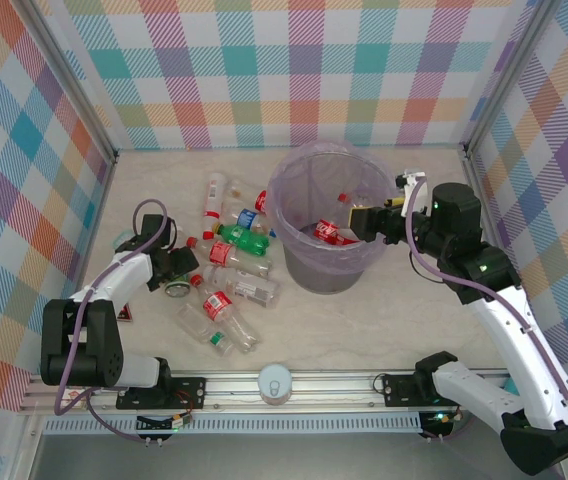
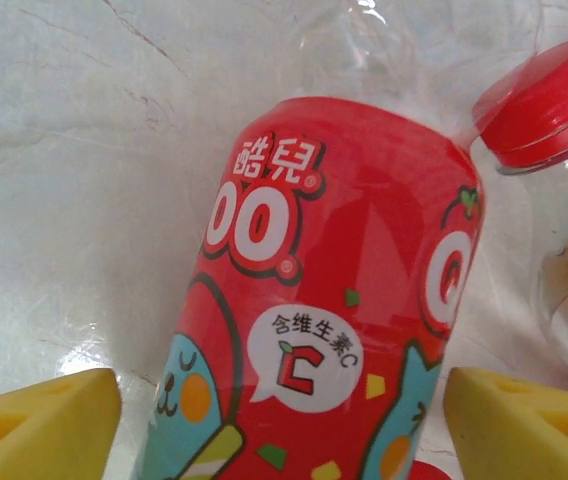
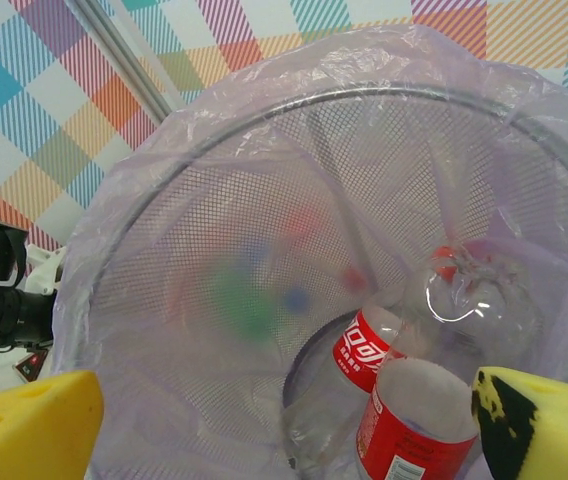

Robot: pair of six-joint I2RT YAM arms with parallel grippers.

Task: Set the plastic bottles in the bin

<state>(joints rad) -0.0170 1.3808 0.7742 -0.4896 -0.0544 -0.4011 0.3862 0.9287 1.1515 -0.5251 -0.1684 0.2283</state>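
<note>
The left gripper [image 2: 284, 440] is spread wide and low over the table [image 2: 64, 200]. Its two yellow fingertips [image 2: 39, 420] stand on either side of a red-labelled bottle [image 2: 324, 300]. The bottle lies straight ahead of the wrist camera and between the fingertips. A strip of bare table shows between the label and the left-hand pad, so the jaws are not clamped on it. Just past the right-hand pad lies a second clear bottle with a red cap [image 2: 549, 100], its neck pointing toward the first bottle's shoulder.

From above, the left gripper [image 1: 179, 268] sits at the near-left edge of the loose plastic bottles [image 1: 232, 300]. They lie scattered beyond it and to its right, between it and the bin [image 1: 294, 175]. A green bottle [image 1: 249, 240] and a blue-labelled bottle [image 1: 247, 218] lie among them, close to the bin's wall.

The right gripper [image 1: 366, 222] hangs at the bin's right rim, pointing in over the mouth. In its wrist view the right gripper [image 3: 284, 430] is open with nothing between its yellow pads [image 3: 29, 425]. Below and ahead of them, two red-labelled bottles [image 3: 414, 425] rest on the bin's bottom inside the lavender bag [image 3: 164, 150].
</note>
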